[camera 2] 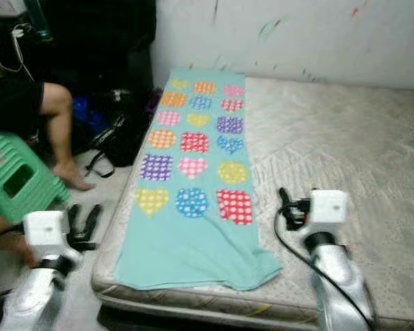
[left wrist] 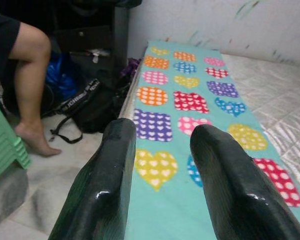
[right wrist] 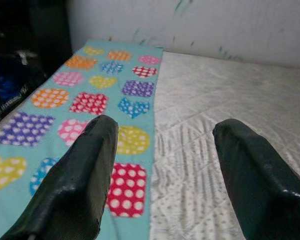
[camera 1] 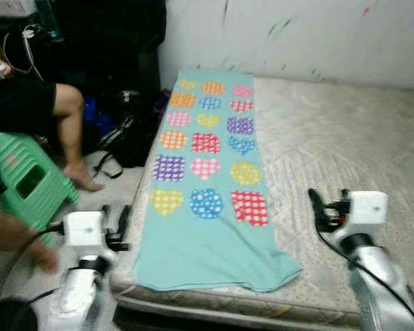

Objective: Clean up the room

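Blanket (camera 1: 207,176), turquoise with rows of patterned coloured hearts, lies spread flat lengthwise along the left strip of the bed; it occupies the centre of the head views, running from the wall end at upper centre down to the near edge of the mattress at lower centre. Near hem slightly rumpled, one corner pointing out at lower centre-right.

Mattress (camera 1: 331,138), pale quilted, bare over the right half of the frame. Wall (camera 1: 297,34), white with faint coloured marks, spans the top.

Left gripper (camera 1: 114,222) sits at lower left of the frame, just off the left edge of the bed, beside the blanket's near corner and not touching it. Left wrist view: jaws slightly apart, nothing between them, heart rows visible through the gap.

Right gripper (camera 1: 319,207) at lower right, above bare mattress, just right of the blanket's edge. Right wrist view: jaws wide apart, holding nothing.

Black bag (camera 1: 124,138) with straps on the floor against the bed's left side, centre-left. Green plastic stool (camera 1: 24,179) at far left. Person's leg (camera 1: 65,131), bare foot on the floor, at upper left; a second foot at lower left near the left arm
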Tool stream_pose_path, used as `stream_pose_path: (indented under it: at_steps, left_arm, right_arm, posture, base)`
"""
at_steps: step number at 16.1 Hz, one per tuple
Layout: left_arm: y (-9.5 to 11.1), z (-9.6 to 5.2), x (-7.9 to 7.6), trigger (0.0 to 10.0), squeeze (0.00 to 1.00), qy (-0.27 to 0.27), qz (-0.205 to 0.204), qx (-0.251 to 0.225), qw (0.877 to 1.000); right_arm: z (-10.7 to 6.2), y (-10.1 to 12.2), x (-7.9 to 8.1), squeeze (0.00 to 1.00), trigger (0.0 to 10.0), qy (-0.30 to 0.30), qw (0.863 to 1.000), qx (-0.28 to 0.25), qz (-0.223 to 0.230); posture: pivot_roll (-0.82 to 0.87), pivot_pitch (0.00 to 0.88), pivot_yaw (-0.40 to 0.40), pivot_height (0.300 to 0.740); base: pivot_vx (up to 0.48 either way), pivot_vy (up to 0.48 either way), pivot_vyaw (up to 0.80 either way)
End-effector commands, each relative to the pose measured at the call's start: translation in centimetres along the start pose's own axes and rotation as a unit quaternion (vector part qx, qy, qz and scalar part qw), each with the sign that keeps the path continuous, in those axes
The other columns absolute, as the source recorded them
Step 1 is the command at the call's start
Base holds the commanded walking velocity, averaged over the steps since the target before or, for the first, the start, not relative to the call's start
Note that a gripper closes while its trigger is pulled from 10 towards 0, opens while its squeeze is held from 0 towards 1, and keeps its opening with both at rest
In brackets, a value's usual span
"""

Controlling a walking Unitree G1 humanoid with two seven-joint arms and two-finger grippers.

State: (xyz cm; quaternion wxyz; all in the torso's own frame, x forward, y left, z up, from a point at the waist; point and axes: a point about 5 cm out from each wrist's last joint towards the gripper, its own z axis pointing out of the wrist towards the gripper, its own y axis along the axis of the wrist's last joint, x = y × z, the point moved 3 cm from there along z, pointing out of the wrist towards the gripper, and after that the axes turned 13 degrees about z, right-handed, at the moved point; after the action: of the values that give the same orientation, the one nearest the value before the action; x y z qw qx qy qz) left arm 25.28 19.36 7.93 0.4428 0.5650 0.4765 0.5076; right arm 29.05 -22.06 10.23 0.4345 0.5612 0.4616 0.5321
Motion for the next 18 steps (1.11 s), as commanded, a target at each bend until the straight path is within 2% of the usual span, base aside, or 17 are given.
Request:
stream_pose_path:
  at_steps: [1, 6, 18]
  left_arm:
    - [0.47, 0.29, -0.63, 10.0, 0.0, -0.009, -0.001, -0.006, 1.0]
    - [0.35, 0.4, -0.66, 10.0, 0.0, -0.009, -0.002, -0.003, 1.0]
    - [0.51, 0.62, -1.29, 10.0, 0.0, -0.03, -0.019, -0.007, 0.999]
  right_arm:
    - [-0.21, 0.61, -0.8, 0.0, 10.0, -0.011, 1.0, -0.006, -0.007]
    - [-0.17, 0.69, -0.89, 0.0, 10.0, -0.014, 1.0, -0.005, -0.012]
    - [0.24, 0.92, -1.02, 0.0, 10.0, -0.025, 0.999, -0.006, -0.023]
  posture:
    - [-0.08, 0.0, 0.02, 0.74]
    - [-0.09, 0.0, 0.019, 0.74]
    - [-0.09, 0.0, 0.01, 0.74]
  base:
    - [0.0, 0.48, 0.0]
    - [0.0, 0.433, 0.0]
    - [0.0, 0.0, -0.04]
